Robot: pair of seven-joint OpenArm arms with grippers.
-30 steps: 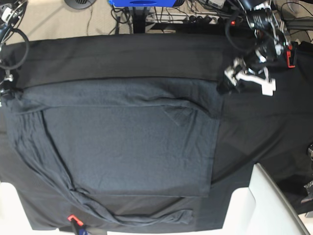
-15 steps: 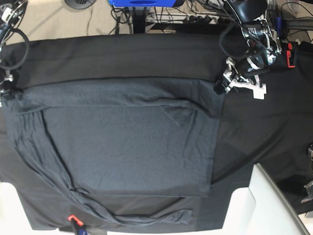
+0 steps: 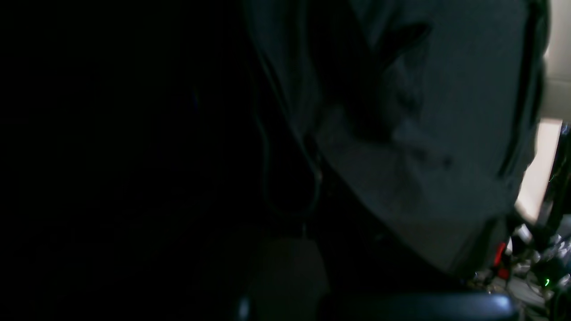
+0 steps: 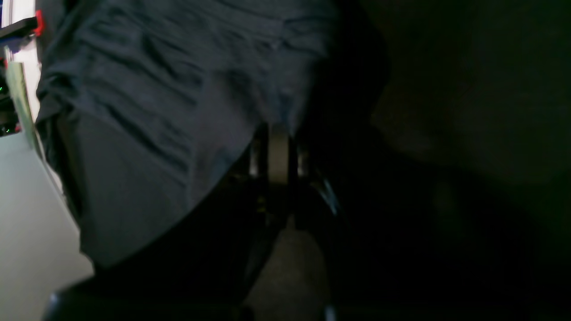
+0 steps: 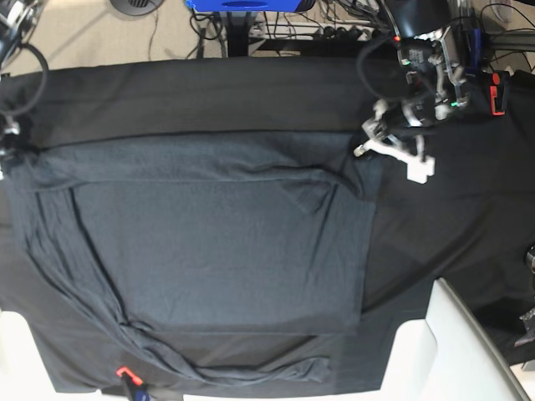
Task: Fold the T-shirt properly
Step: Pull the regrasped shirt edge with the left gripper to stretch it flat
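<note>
Shirt (image 5: 217, 242) lies spread flat on the black cloth (image 5: 251, 92), covering most of the table's middle and the base view's left side. Lower part is spread out with loose, uneven edges; a sleeve trails in a loose curve along the near edge, w/ creases bunched toward the base view's left.

L gripper (image 5: 361, 144) is down at the shirt's far corner on the base view's right, jaws closed onto the shirt's edge there. L wrist cam is mostly dark; grey shirt fabric (image 3: 428, 133) fills the upper right, rumpled, right up against the claw. Fingertips themselves can't be made out in that view.

R gripper (image 5: 10, 150) sits at the opposite far corner, at the base view's left edge, only partly in shot. R wrist cam shows its jaws pinched together on the shirt (image 4: 178, 111), w/ wrinkled cloth bunching above the fingers (image 4: 277, 147) and pulled in ridges toward them.

Both claws hold the shirt's far edge, well apart, one per corner.
</note>
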